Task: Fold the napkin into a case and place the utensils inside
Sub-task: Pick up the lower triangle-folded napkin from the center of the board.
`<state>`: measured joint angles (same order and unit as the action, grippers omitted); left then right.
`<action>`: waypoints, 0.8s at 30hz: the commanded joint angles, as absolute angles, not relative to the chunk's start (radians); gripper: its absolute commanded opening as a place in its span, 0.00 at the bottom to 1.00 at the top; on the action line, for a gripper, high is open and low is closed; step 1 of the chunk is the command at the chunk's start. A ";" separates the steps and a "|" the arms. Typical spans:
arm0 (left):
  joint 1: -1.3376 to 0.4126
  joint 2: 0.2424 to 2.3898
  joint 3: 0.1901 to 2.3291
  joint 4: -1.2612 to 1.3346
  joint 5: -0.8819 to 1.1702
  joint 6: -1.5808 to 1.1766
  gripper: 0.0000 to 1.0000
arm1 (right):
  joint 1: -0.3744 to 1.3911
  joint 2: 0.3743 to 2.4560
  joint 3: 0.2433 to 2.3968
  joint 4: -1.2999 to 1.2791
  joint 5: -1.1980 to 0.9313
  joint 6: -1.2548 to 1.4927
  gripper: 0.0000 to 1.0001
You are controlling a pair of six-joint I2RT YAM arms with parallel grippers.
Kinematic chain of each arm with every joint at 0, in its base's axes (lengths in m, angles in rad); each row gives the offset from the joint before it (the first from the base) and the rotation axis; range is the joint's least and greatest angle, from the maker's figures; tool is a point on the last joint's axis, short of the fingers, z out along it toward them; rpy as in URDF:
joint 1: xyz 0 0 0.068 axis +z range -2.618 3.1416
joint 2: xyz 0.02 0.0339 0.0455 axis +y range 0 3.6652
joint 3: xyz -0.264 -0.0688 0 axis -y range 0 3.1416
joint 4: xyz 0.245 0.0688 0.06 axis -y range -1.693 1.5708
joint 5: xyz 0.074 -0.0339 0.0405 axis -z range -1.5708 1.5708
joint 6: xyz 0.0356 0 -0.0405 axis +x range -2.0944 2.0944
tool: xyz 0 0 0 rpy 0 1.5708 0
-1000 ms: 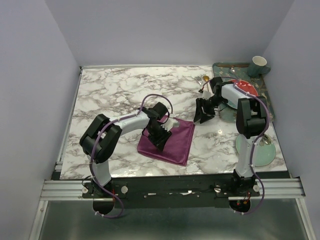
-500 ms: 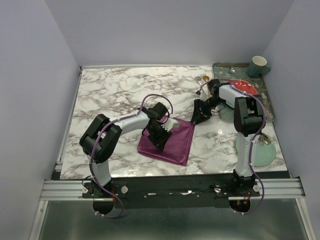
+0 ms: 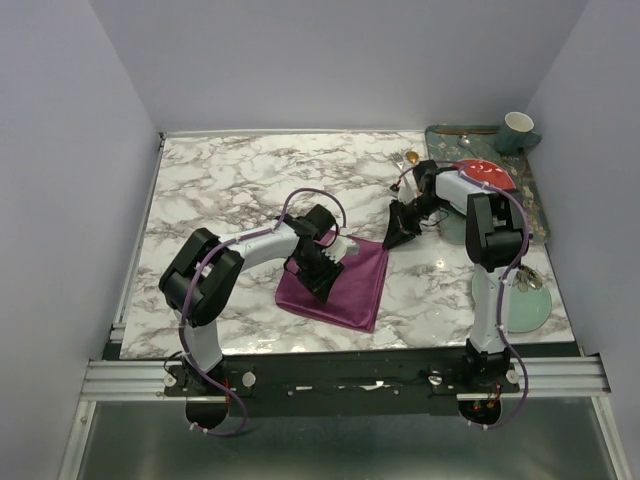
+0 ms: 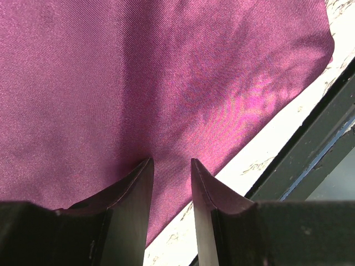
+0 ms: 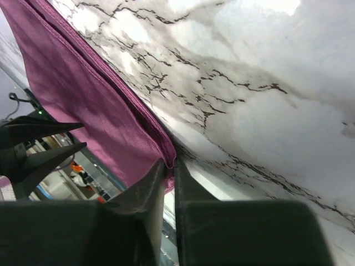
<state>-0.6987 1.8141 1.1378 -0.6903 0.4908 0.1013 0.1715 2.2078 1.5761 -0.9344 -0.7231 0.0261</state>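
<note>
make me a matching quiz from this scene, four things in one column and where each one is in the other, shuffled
Things:
1 napkin
2 cup
3 pale green plate
4 right end effector

Places:
a far right corner, on the tray
b near right edge of the table
c closed on the napkin's far right corner
d mid-table, under the left end effector

Pairs: 1-d, 2-a, 3-b, 4-c

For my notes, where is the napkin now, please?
Top view: the napkin lies centrally on the table under the left gripper, far corner in the jaws of the right gripper.
</note>
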 commanded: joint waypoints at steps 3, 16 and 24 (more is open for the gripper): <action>-0.698 1.824 1.118 -0.660 0.491 0.106 0.45 | 0.189 2.161 1.588 -0.940 -0.744 0.011 0.01; -0.514 1.692 1.060 -0.520 0.786 -0.035 0.60 | 0.351 2.026 1.539 -0.901 -0.549 -0.167 0.01; -0.315 1.385 0.934 -0.285 0.812 -0.213 0.67 | 0.477 1.954 1.494 -0.856 -0.417 -0.282 0.01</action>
<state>-0.3962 1.5028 0.9787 -0.4438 0.7570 -0.0872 0.4110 2.0159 1.5326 -0.9062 -0.5339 -0.1844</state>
